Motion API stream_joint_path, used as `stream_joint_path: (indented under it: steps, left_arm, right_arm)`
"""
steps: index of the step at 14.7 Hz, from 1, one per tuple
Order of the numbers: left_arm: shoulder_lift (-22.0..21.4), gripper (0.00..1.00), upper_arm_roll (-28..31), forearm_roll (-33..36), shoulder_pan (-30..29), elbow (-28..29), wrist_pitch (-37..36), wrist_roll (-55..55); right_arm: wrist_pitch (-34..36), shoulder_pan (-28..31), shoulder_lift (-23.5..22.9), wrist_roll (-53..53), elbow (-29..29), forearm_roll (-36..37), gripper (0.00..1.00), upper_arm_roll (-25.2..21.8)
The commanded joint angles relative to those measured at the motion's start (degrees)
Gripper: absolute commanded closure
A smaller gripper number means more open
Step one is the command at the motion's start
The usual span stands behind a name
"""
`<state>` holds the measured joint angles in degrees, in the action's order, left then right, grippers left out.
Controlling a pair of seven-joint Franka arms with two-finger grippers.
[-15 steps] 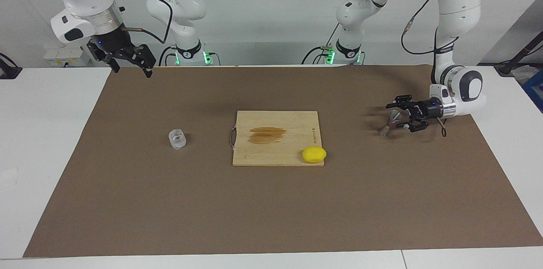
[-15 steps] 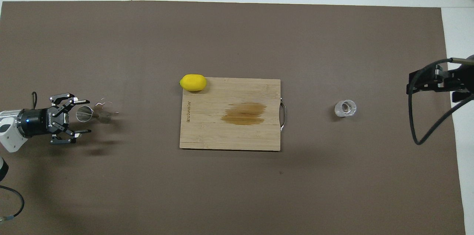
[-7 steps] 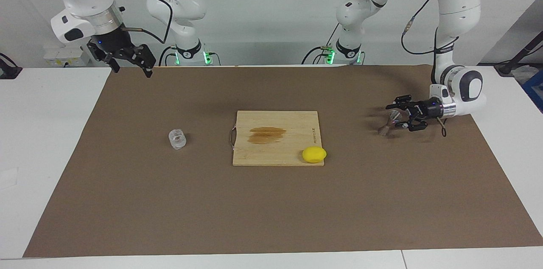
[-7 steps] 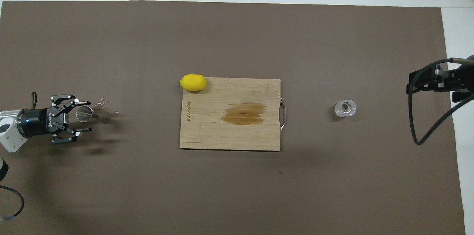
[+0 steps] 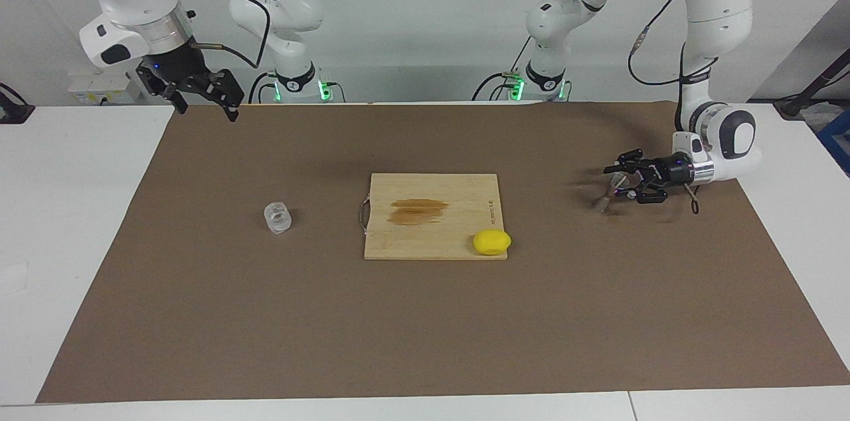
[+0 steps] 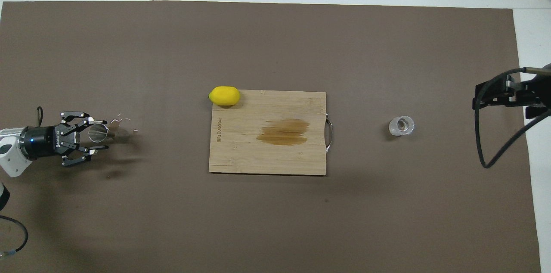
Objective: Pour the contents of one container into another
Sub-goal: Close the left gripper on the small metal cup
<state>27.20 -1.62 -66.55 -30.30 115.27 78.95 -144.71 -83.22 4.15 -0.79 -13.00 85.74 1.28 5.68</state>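
Shiny metal is what the left claw is after: the little metal cup, shaped like an hourglass. It sits on the table, well away from the cutting board, toward the left arm's end. The cup stands upright, with its wide mouth up. The claw lies low and sideways, pointing at the board. Its fingers stand on both sides of the cup's top half. They look partly open. I cannot tell if they press on the cup yet.

The glass jar stands on the table next to the board's handle side, toward the right arm's end. The right claw hangs high over the table edge by the robots, well apart from the jar. It waits there, open and empty.

A lemon rests on the board's corner.

So the left arm is nearest the metal cup, and the right arm is nearest the jar.
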Motion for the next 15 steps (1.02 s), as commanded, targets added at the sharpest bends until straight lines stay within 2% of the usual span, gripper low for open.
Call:
stream_joint_path:
  steps: [1, 5, 6, 11, 13, 15]
  left_arm:
    - [-0.22, 0.36, 0.39, -1.03, 0.59, 0.31, 0.5, -1.1]
    - [-0.13, 0.43, 0.39, -1.91, 0.77, 0.22, 0.94, -0.93]
    - [-0.13, 0.48, 0.39, -2.0, 0.94, 0.22, 0.94, -0.84]
    - [-0.13, 0.49, 0.39, -2.09, 1.03, 0.04, 0.94, -0.31]
    - [-0.13, 0.52, 0.39, -2.0, 1.03, 0.04, 1.03, -0.31]
    - [-0.13, 0.65, 0.39, -2.0, 1.03, -0.04, 1.03, -0.31]
  right_arm:
    - [0.51, 0.77, 0.09, -0.36, 0.21, -1.28, 0.0, 0.29]
    - [0.51, 0.77, 0.09, -0.45, 0.21, -1.28, 0.0, 0.29]
    - [0.51, 0.77, 0.09, -0.45, 0.21, -1.28, 0.0, 0.29]
    - [0.16, 0.77, 0.09, -0.89, 0.21, -1.28, 0.0, 0.29]
    - [0.16, 0.77, 0.09, -0.98, 0.21, -1.28, 0.0, 0.38]
    - [0.07, 0.77, 0.09, -0.98, 0.21, -1.28, 0.0, 0.29]
